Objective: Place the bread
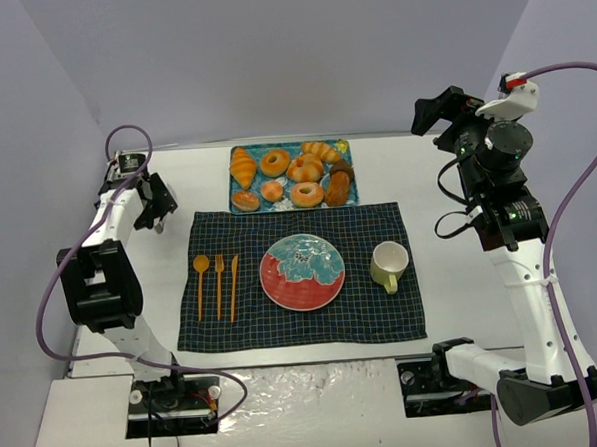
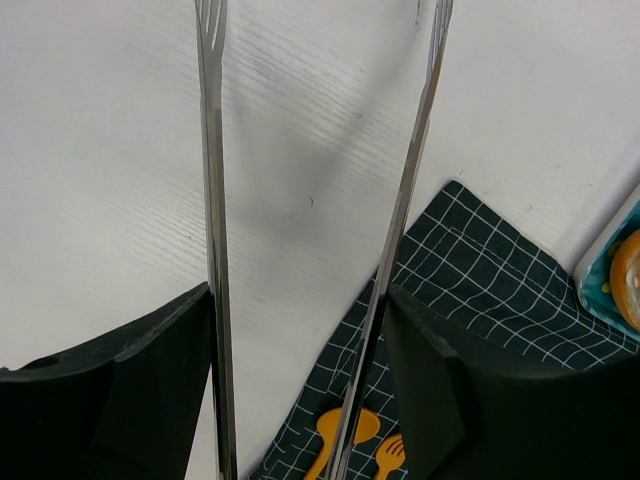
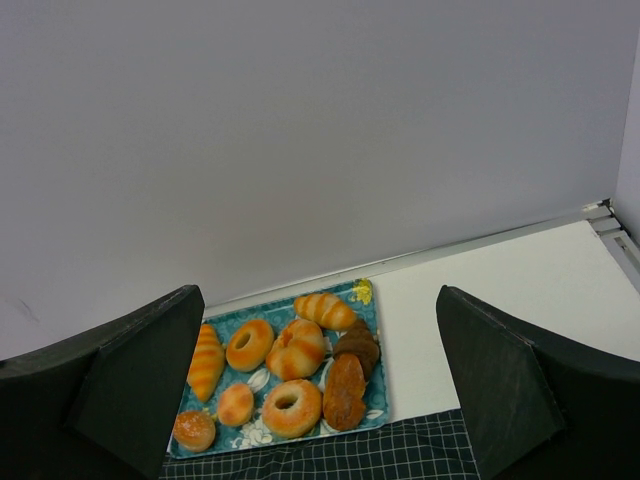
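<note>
The bread (image 1: 272, 191) is a small round orange-tan bun with a pale patch. It lies in the front row of the blue tray (image 1: 233, 153), between a sugared bun and a ring doughnut; it also shows in the right wrist view (image 3: 235, 404). My left gripper (image 1: 155, 204) (image 2: 300, 300) is over the bare table left of the placemat. It holds metal tongs (image 2: 212, 250), whose two arms stand apart and empty. My right gripper (image 1: 441, 114) (image 3: 320, 300) is open and empty, raised high at the back right and facing the tray.
The tray (image 3: 375, 300) also holds a croissant (image 1: 243, 167), ring doughnuts (image 1: 306, 194), striped rolls and brown pastries. A dark checked placemat (image 1: 384, 319) carries a red and blue plate (image 1: 272, 285), a pale mug (image 1: 389, 265) and an orange spoon, fork and knife (image 1: 219, 285).
</note>
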You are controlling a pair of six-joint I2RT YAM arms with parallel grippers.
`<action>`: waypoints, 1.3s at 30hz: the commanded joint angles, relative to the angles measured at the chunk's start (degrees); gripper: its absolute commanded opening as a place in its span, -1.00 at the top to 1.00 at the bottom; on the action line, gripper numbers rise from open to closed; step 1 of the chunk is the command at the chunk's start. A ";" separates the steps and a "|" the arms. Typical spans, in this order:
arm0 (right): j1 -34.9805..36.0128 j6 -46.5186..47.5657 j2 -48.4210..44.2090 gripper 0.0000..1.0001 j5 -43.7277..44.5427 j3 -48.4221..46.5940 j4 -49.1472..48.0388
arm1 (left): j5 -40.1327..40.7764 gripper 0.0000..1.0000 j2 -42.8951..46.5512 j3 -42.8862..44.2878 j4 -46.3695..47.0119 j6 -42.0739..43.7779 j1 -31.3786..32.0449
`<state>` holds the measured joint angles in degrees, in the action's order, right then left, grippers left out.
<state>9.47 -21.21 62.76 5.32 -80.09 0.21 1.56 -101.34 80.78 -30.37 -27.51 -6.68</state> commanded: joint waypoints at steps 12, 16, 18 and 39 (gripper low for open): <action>0.12 -0.43 -0.01 -1.00 -0.40 -0.68 -5.94 | 1.32 -0.21 11.81 7.07 -6.09 2.69 3.21; 0.11 -0.55 -0.01 -1.00 -0.40 -0.59 -6.01 | 1.25 -0.21 13.82 7.38 -8.31 4.09 5.20; 0.19 -0.68 -0.10 -1.00 -0.49 -0.32 -6.18 | 1.51 -0.21 15.48 6.76 -9.35 4.66 5.97; 0.19 -1.20 -0.41 -1.00 -0.56 1.49 -7.06 | -0.90 -0.18 22.68 6.41 -15.89 7.44 16.19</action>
<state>9.47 -22.13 62.78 5.17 -78.56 -1.15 1.76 -81.72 85.08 -45.42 -21.45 6.80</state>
